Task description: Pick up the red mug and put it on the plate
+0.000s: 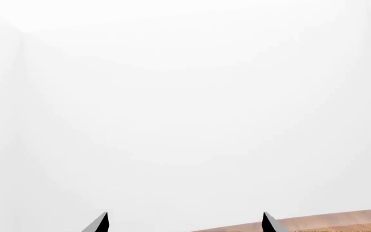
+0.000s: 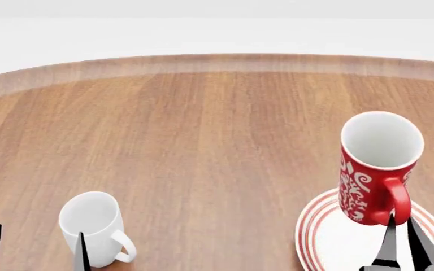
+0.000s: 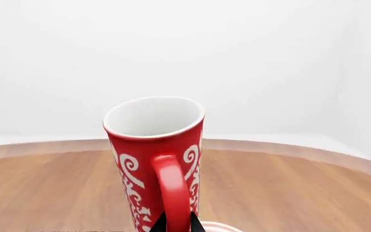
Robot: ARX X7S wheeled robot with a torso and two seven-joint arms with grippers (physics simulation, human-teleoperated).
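Head view: red mug [image 2: 375, 169] (white swirls, white inside) is held over the plate [image 2: 330, 237], right pincer [image 2: 404, 240] clenched on its handle [image 2: 396, 200]; left pincer [image 2: 34, 248] released. Wooden table [image 2: 202, 141], white walls.

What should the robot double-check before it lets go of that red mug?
1. Red mug over the plate: ok.
2. Mug base resting on the plate: cannot tell.
3. Mug upright: ok, no clear lean.
4. Right end effector closed on the mug's handle: ok.
5. White mug apart from the plate: ok.
6. Left end effector open, holding nothing: ok.
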